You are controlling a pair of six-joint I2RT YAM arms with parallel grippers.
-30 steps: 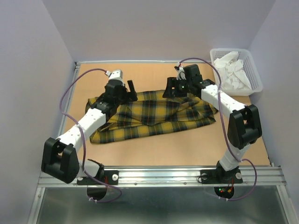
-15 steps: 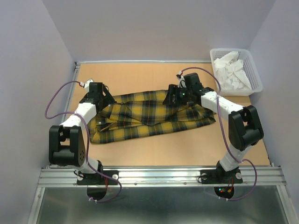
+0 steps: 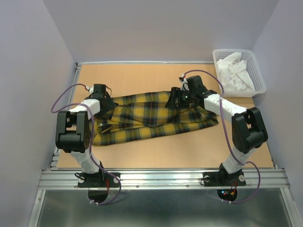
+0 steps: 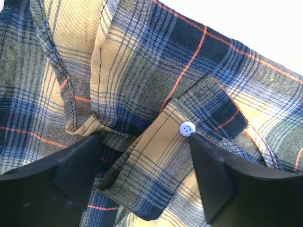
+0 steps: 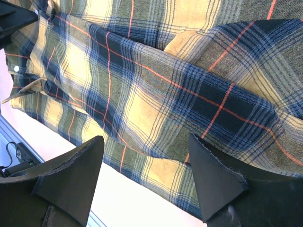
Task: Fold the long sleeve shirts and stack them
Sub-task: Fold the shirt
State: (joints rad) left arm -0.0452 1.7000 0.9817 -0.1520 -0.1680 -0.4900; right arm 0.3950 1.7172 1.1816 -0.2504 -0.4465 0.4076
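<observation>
The left gripper (image 4: 144, 142) has its jaws released and spread wide over the left end of the yellow and dark plaid shirt (image 3: 151, 118). Between its two black fingers (image 4: 75, 165) lies a folded, cuff-like flap. The flap's small white button (image 4: 187, 128) sits right at the tip of the finger on the right side of the wrist view. The flap is not pinched. Around it the fabric bunches into several folds, with thin red lines crossing the plaid.

The right gripper (image 5: 146, 139) is likewise released, its fingers apart and holding nothing. A smoother stretch of the shirt lies beneath them, with a diagonal fold running across it. Seen from above, this gripper is over the shirt's far right part.

The shirt lies rumpled and stretched crosswise on the middle of the tan table (image 3: 142, 75), one end under each gripper. A white mesh basket (image 3: 259, 71) stands in the far right corner, close beside the shirt's right end, and holds crumpled white cloths (image 3: 234, 71).
</observation>
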